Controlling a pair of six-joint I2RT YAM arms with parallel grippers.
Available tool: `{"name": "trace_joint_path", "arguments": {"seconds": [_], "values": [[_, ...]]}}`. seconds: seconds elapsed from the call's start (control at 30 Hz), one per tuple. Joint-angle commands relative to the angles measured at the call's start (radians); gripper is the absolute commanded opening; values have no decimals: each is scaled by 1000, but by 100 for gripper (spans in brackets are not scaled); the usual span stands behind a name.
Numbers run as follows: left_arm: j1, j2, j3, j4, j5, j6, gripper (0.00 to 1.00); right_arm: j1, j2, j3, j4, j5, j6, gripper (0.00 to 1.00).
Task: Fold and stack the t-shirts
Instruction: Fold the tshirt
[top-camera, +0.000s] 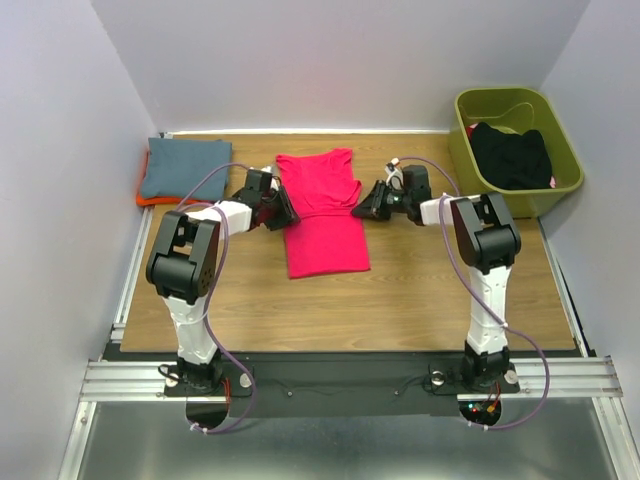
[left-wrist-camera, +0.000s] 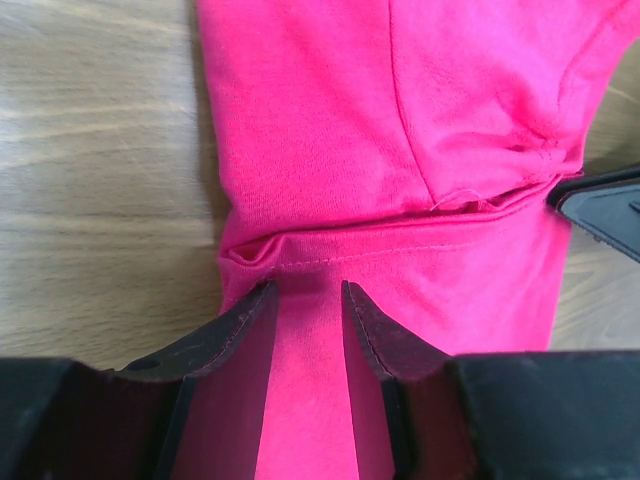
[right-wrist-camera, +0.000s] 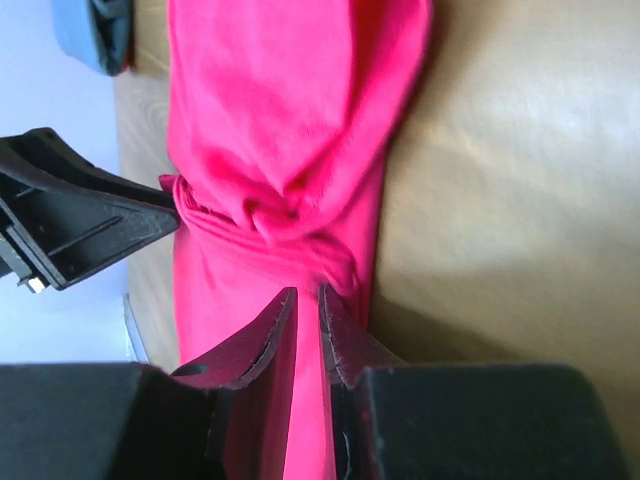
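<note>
The left gripper (left-wrist-camera: 305, 290) stands apart over one edge of the pink shirt (left-wrist-camera: 400, 150); the right gripper (right-wrist-camera: 307, 292) pinches the other. Close left first, then lift both evenly.

The pink shirt (top-camera: 322, 212) lies mid table (top-camera: 420, 300), folded narrow, bunched across its middle. A folded grey shirt (top-camera: 185, 167) tops an orange shirt (top-camera: 143, 197) far left. A black garment (top-camera: 512, 155) lies in the bin (top-camera: 470, 160).

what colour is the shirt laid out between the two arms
Bright magenta-pink: the shirt is plain, with no pattern. The top external view shows it best.
</note>
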Motion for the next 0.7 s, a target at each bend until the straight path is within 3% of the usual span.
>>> {"name": "trace_joint_path", "arguments": {"seconds": [0.0, 0.2, 0.33, 0.53, 0.67], "values": [[-61, -39, -97, -128, 48, -5, 45, -2, -87, -133, -106, 88, -10, 21], [-139, -229, -271, -126, 33, -49, 46, -1, -291, -287, -166, 86, -36, 21], [-144, -344, -291, -146, -50, -51, 51, -1, -381, -229, -239, 152, -86, 23], [-143, -430, -217, -218, -217, 15, 90, -1, -359, -88, -284, 247, -137, 45], [-136, -473, -199, -243, -304, 61, 91, 5, -279, 19, -284, 266, -143, 52]]}}
